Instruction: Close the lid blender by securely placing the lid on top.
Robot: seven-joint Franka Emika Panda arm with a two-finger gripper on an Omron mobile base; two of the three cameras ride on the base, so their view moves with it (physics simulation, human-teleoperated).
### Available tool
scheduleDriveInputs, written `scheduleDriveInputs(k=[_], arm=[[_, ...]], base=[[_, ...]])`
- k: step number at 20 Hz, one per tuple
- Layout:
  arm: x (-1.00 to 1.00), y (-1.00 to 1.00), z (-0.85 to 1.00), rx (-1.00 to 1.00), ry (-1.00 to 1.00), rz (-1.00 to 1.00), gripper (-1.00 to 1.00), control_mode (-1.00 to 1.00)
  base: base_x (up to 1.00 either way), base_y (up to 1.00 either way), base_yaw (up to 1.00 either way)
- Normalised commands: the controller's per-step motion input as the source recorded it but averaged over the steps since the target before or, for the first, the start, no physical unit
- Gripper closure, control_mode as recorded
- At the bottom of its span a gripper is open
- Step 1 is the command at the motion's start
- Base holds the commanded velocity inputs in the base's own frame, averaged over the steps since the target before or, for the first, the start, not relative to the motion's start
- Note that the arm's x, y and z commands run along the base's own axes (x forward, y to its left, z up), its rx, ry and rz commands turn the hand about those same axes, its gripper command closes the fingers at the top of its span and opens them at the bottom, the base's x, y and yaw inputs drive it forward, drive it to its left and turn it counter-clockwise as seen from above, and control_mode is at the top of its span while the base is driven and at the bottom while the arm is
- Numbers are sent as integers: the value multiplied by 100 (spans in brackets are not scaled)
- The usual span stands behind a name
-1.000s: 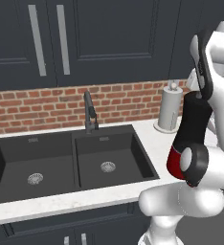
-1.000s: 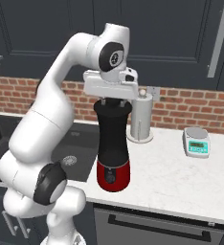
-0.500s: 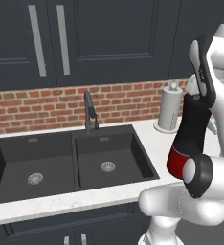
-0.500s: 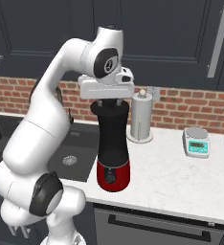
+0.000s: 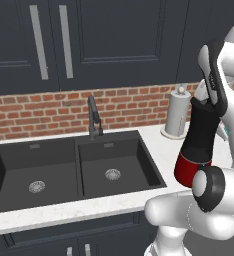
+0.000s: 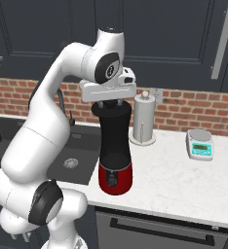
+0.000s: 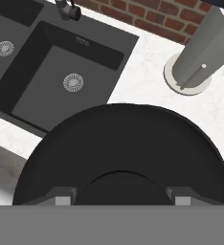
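From the hand camera my two dark fingertips [image 7: 63,197] sit wide apart at either side of a smaller raised black round, which I take for the knob of the flat round black lid [image 7: 123,148]; whether they actually pinch it or stand clear I cannot tell. The gripper [image 6: 108,102] is directly over the mouth of the tall blender [image 6: 115,146], a matte black tapered jar on a glossy red rounded base, and in the right base view the fingers reach down to the dark rim at the jar's top. The disc looks to lie level on, or a hair above, that rim; the seam between lid and jar is black on black and I can't resolve it. To finish well, I'd keep the hand plumb and centred on the jar, press straight down with no sideways drag, then part the fingers only once the lid is flat all round. Just behind the blender stands a white paper-towel roll on its stand [image 6: 143,118]; to the blender's left is the black double sink [image 5: 74,167], to its right a small white-and-teal scale [image 6: 200,144].
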Motion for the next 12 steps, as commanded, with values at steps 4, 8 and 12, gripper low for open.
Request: scheduleDriveInputs(k=[4, 8, 12], arm=[[0, -6, -4, 0, -4, 0, -100, -100], [0, -16, 0, 0, 0, 0, -100, -100], [0, -29, 0, 0, 0, -2, -100, -100]], base=[[0, 0, 0], [0, 0, 0], [0, 0, 0]])
